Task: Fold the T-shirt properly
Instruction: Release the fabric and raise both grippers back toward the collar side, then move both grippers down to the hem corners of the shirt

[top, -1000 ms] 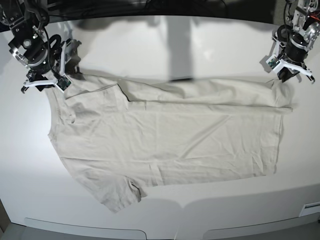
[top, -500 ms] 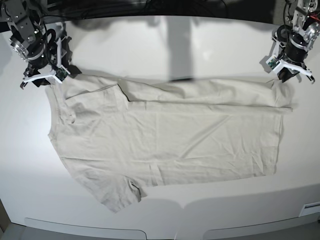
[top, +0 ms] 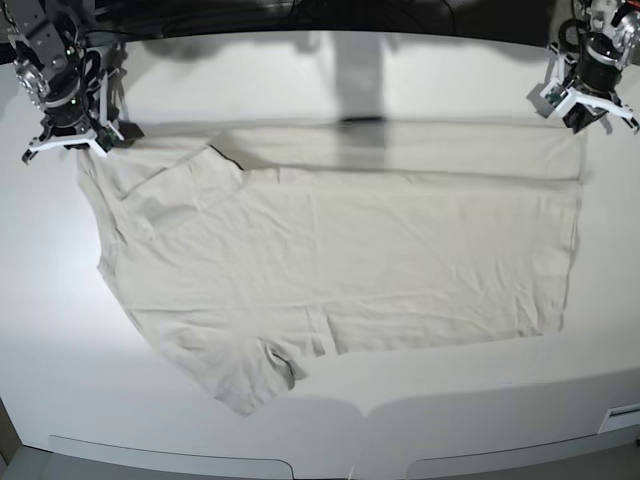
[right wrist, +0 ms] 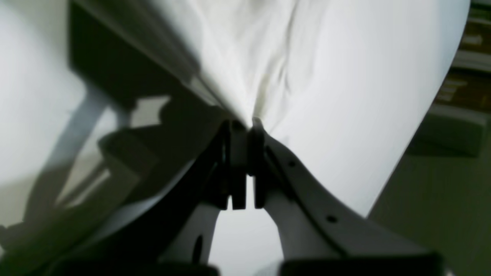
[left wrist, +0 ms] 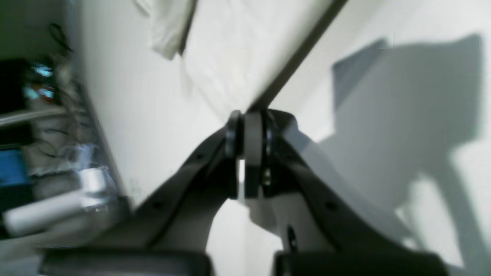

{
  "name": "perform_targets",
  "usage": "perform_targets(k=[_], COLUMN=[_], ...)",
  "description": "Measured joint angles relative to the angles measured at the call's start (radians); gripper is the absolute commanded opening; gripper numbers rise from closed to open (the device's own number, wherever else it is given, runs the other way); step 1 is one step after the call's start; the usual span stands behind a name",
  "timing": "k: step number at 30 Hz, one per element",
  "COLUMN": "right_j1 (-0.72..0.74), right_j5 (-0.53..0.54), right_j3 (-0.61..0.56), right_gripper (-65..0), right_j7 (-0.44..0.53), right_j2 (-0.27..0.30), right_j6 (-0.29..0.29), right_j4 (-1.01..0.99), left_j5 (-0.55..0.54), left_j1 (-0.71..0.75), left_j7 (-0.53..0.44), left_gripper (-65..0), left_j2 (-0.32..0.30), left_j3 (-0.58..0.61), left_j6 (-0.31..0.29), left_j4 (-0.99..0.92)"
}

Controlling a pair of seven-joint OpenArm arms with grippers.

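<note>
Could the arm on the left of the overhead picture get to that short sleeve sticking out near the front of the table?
Probably not right now. The right gripper is shut on the pale cream cotton T-shirt at its far corner; nothing blocks the sleeve, but it would first have to let go.

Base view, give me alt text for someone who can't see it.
A pale cream T-shirt lies spread on a white table, pulled taut along its far edge by two robot arms. The right gripper pinches the far corner at the picture's left, the left gripper the far corner at its right.
</note>
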Motion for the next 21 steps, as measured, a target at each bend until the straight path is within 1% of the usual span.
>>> perform_targets(k=[1, 2, 4, 5, 8, 10, 12, 14, 16, 18, 20, 21], right_j1=[-0.031, -0.061, -0.114, -0.137, -0.217, -0.269, -0.316, -0.35, -0.37, -0.373, -0.372, -0.373], right_j5=[0.006, 0.005, 0.002, 0.0, -0.014, -0.018, -0.063, -0.091, -0.111, -0.113, -0.113, -0.113], right_j3=[0.0, 0.0, 0.0, 0.0, 0.001, 0.001, 0.001, 0.001, 0.001, 0.001, 0.001, 0.001], right_gripper=[-65.0, -65.0, -65.0, -65.0, -65.0, -65.0, -65.0, -65.0, -65.0, -65.0, -65.0, -65.0], right_j7=[0.003, 0.011, 0.014, 0.021, 0.033, 0.037, 0.038, 0.043, 0.043, 0.05, 0.065, 0.061], right_j2=[0.008, 0.012, 0.013, 0.013, 0.016, 0.016, 0.016, 0.015, 0.009, -0.014, -0.029, -0.032], right_j6=[-0.03, -0.066, -0.106, -0.12, -0.198, -0.246, -0.293, -0.359, -0.398, -0.432, -0.441, -0.441], right_j4=[0.002, 0.005, 0.007, 0.009, 0.012, 0.013, 0.016, 0.018, 0.018, 0.018, 0.019, 0.024], left_j5=[-0.041, -0.06, -0.088, -0.092, -0.092, -0.092, -0.092, -0.092, -0.093, -0.092, -0.093, -0.093], left_j1=[0.023, 0.047, 0.095, 0.114, 0.154, 0.181, 0.211, 0.235, 0.246, 0.248, 0.248, 0.248], left_j7=[0.014, 0.024, 0.043, 0.062, 0.111, 0.121, 0.124, 0.124, 0.124, 0.126, 0.143, 0.148], left_gripper=[-65.0, -65.0, -65.0, -65.0, -65.0, -65.0, -65.0, -65.0, -65.0, -65.0, -65.0, -63.9], left_j2=[-0.018, -0.032, -0.048, -0.054, -0.056, -0.056, -0.056, -0.056, -0.056, -0.056, -0.056, -0.056], left_j3=[0.0, 0.0, 0.002, 0.003, 0.003, 0.005, 0.005, 0.005, 0.005, 0.005, 0.005, 0.005], left_j6=[-0.008, -0.01, 0.002, 0.008, 0.002, -0.005, -0.003, -0.004, -0.003, -0.005, -0.002, -0.002], left_j4=[0.021, 0.042, 0.082, 0.103, 0.159, 0.184, 0.201, 0.214, 0.22, 0.223, 0.227, 0.228])
